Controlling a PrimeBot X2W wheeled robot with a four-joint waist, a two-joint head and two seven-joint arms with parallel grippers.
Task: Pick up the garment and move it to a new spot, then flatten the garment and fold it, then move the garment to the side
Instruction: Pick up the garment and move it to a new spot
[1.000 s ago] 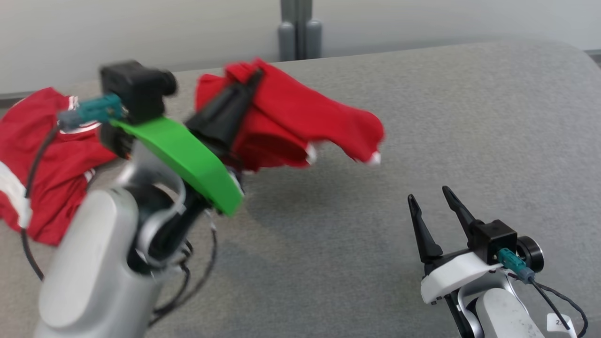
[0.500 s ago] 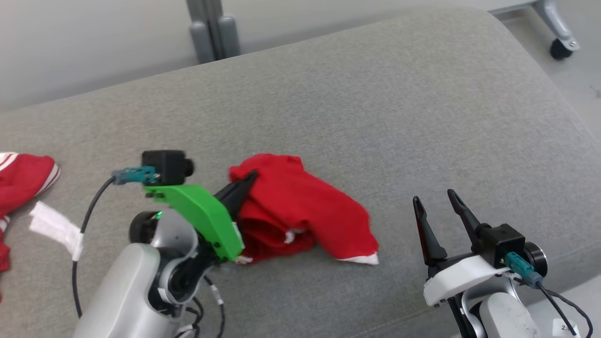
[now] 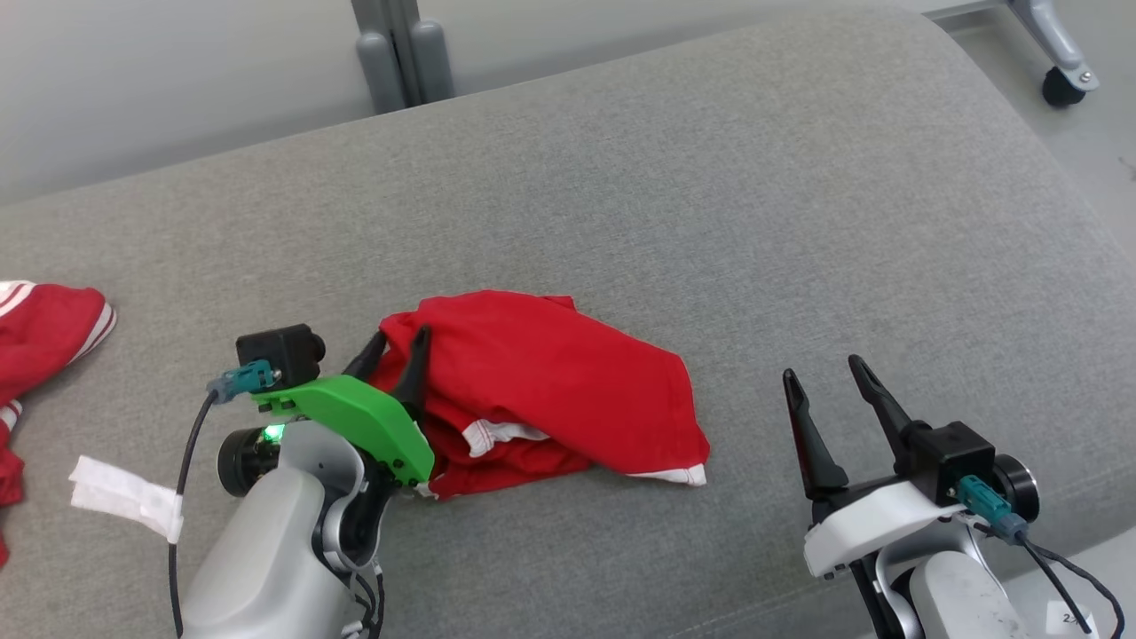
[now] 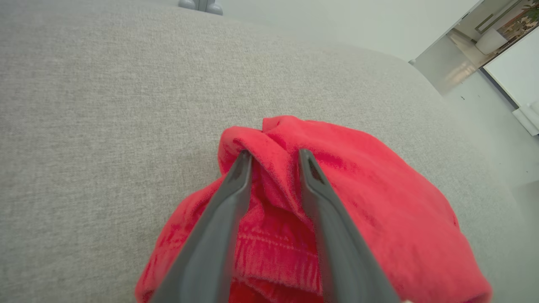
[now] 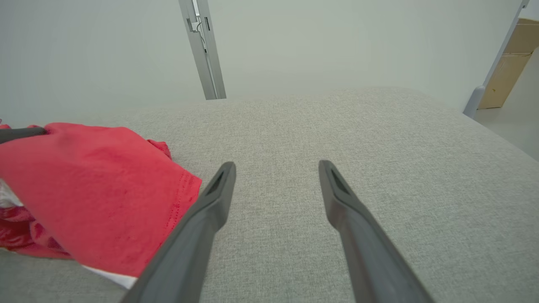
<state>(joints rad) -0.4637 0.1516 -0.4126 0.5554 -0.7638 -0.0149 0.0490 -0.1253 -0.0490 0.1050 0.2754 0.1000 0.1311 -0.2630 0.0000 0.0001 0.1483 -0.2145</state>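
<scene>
The garment (image 3: 550, 373) lies crumpled left of centre on the grey cushion (image 3: 710, 222), so the move looks done. The left tool (image 3: 401, 342) stands with fingers apart astride a fold; the right tool (image 3: 827, 377), apart and empty, hovers to its right. Flattening, folding and setting aside remain.

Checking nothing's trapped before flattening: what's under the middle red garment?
Grey cushion shows all around the red garment, and its own white-trimmed folds peek out at the near edge. Anything beneath the cloth is covered.
</scene>
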